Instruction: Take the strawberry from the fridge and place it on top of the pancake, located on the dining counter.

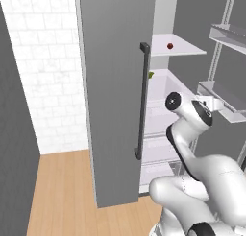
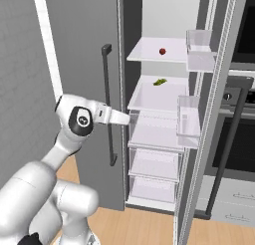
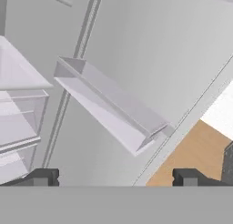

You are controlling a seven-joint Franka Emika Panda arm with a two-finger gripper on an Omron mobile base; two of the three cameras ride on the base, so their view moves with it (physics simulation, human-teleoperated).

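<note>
Hand view shows the hand spread wide, its two dark fingertips far apart and gripping nothing, facing a clear door bin on the inside of the open fridge door. Right base view adds what that view lacks: the fridge interior, with the strawberry sitting on the top shelf and a small green item on the shelf below. Left base view catches the strawberry too, past the shut grey door and its dark bar handle.
</note>
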